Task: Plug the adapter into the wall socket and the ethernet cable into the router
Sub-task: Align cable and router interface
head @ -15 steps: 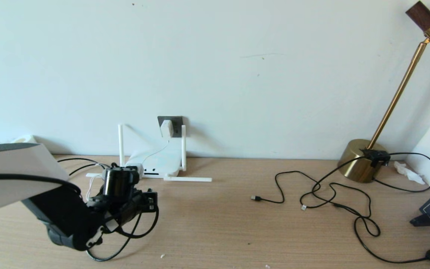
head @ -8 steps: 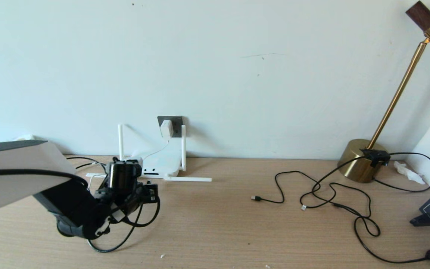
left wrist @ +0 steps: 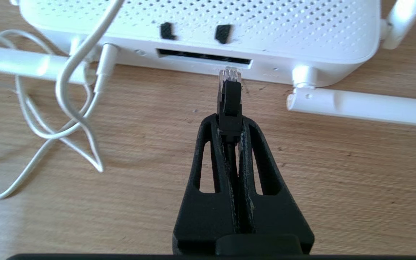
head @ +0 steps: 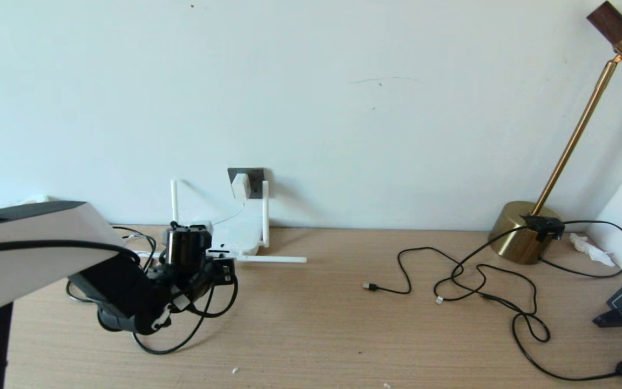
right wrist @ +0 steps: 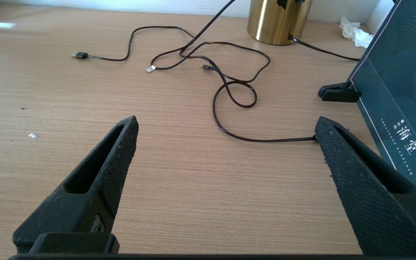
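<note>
We are holding the ethernet cable (left wrist: 230,108) by its black boot, the left gripper (left wrist: 231,131) clamped tight on it, with the clear plug sticking out past the fingertips. Straight ahead of that plug, we are looking at the router (left wrist: 265,32) and the dark port slot along its front edge; the plug tip is sitting right at the slot's end, though we cannot tell whether it is touching or already inside. To one side of the gripper, a thin white cord (left wrist: 67,83) is looping over the wooden table (left wrist: 338,173); on the other side, one white antenna (left wrist: 359,106) is lying flat on the wood.

From the head view, the left gripper (head: 223,270) is hovering low just in front of the router (head: 238,235), with black cable drooping in a loop beneath the wrist. Beyond the router, the adapter (head: 240,186) is sitting in the wall socket (head: 254,175).

Our right gripper (right wrist: 226,137) is parked well away with its fingers spread wide and nothing between them. Ahead of it, thin black cables (right wrist: 229,83) are lying tangled, with the brass lamp base (right wrist: 278,20) beyond and a dark green box (right wrist: 392,90) to one side.
</note>
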Motion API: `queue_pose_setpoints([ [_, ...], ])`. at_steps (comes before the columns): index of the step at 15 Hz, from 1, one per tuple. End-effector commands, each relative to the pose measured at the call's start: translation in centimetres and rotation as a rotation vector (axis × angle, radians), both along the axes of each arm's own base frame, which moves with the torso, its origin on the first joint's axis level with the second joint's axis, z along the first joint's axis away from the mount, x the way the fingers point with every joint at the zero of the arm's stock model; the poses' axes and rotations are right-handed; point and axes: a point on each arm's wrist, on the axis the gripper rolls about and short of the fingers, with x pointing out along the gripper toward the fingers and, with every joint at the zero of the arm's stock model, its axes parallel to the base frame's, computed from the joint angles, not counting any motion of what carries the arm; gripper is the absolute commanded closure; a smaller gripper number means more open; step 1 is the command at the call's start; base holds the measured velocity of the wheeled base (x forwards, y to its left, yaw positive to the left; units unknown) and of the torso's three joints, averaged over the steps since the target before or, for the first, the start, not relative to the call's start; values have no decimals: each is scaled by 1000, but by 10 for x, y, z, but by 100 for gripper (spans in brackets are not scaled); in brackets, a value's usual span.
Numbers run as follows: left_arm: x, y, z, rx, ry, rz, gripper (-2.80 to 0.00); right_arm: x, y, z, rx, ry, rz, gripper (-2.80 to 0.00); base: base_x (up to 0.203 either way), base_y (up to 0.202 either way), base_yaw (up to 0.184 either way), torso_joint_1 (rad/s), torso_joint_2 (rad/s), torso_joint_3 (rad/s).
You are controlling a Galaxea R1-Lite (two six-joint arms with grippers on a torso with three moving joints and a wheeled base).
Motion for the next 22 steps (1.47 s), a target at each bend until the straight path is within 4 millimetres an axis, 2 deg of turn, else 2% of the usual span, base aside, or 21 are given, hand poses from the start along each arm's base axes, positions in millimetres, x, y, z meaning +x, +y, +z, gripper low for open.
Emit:
queue_pose_setpoints([
  [1,0,-3,2,-33,-12,-12,0,0,0,0,1,3,-1,-280,0,0,0,0,0,0],
  [5,-2,-7,10,-155,-20,-52,0,0,0,0,5,3,-2,-280,0,0,0,0,0,0],
  [15,-4,-6,7,-170,-2,-80,0,0,0,0,5,1,-2,-280,0,0,0,0,0,0],
  [22,-9,8,3,-182,21,-74,0,0,0,0,7,1,-2,-280,0,0,0,0,0,0],
])
